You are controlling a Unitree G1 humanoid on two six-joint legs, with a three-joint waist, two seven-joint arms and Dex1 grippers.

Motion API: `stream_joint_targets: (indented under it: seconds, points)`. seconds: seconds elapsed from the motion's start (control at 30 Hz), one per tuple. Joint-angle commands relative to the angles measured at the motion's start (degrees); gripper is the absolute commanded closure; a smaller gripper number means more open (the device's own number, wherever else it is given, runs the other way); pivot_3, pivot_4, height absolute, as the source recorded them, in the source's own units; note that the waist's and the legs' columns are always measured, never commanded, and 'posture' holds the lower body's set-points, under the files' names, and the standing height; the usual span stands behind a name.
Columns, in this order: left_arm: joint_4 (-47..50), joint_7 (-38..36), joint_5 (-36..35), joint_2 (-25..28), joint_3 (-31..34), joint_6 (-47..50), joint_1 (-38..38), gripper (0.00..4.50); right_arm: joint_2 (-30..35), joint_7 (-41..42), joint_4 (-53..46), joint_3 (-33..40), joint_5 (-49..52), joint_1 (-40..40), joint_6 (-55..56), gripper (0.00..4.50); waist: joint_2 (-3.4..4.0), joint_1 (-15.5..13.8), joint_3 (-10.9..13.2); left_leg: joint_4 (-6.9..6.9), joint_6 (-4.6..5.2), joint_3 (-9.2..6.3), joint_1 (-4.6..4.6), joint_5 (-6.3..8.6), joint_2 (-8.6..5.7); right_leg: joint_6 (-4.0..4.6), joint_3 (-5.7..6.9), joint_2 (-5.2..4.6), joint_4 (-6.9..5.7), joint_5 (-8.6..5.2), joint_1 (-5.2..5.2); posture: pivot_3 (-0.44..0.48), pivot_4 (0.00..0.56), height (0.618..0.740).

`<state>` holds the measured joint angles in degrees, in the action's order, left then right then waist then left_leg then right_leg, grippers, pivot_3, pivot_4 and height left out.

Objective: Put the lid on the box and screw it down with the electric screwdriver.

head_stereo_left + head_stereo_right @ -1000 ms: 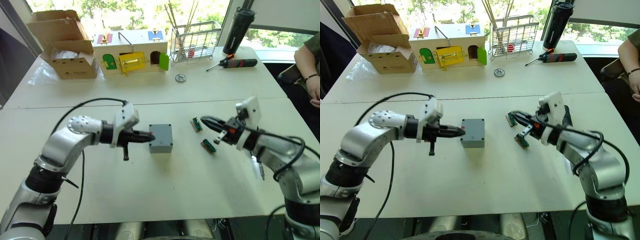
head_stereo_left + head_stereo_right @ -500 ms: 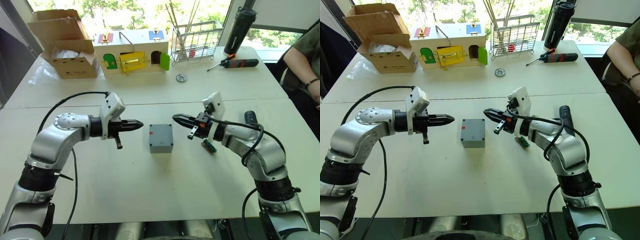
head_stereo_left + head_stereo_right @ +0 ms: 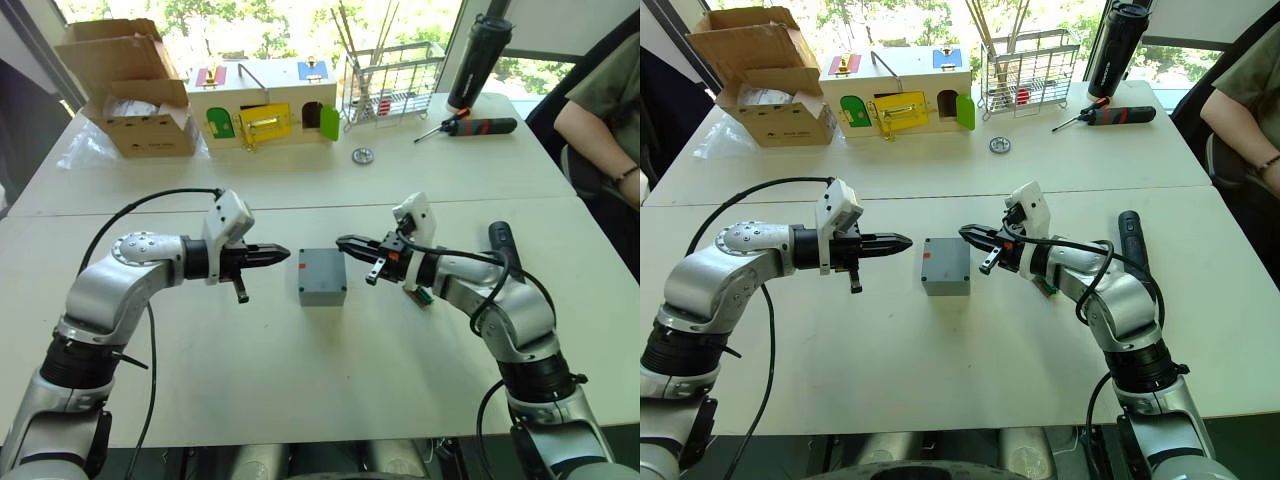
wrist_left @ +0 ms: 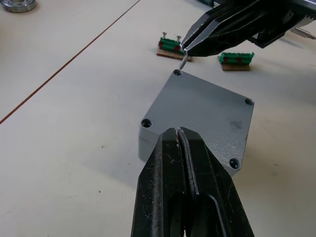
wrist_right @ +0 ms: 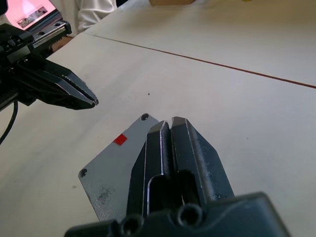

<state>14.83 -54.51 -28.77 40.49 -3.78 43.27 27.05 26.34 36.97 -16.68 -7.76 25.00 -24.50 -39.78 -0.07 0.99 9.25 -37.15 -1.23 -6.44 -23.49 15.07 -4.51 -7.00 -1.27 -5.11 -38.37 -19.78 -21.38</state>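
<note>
Box: small grey plastic box (image 3: 322, 277) mid-surface, flat grey lid (image 4: 200, 111) already seated.
Left tool (image 3: 283, 256): pinched closed, empty, beside box.
Right tool (image 4: 183, 46): closed on a small screw (image 4: 182, 61) over a corner hole; lower it vertically.
Driver: black pen-style electric screwdriver (image 3: 501, 243) farther right.

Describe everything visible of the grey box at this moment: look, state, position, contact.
The grey box is a small, matte grey plastic enclosure sitting flat on the white table, between the left hand and the right hand. Its lid is already on, flush, with a recessed screw hole at each corner and a scuffed top. A small red mark sits on the side facing the left hand. The right hand pinches a small screw just above one corner hole; neither hand touches the box.
</note>
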Motion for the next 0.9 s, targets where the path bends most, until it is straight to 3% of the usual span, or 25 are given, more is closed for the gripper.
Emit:
stream_joint_targets:
  seconds: [0.03, 0.9]
  points:
    - [1.44, 0.05, 0.09, 0.11, 0.07, -0.81, 0.19, 4.5, -0.23, 0.42, -0.69, 0.27, -0.48, 0.19, 1.55, 4.46, 0.0, -0.02, 0.0, 0.0, 0.0, 0.0, 0.0, 0.0, 0.0, 0.0, 0.0, 0.0, 0.0, 0.0, 0.0, 0.0, 0.15, 0.74]
    - [1.58, -0.13, 0.77, -0.08, -0.81, -1.58, -0.55, 4.5, -1.02, 0.79, 1.82, 0.33, -2.25, -0.29, 3.16, 4.46, 0.0, -0.02, 0.0, 0.0, 0.0, 0.0, 0.0, 0.0, 0.0, 0.0, 0.0, 0.0, 0.0, 0.0, 0.0, 0.0, 0.15, 0.74]
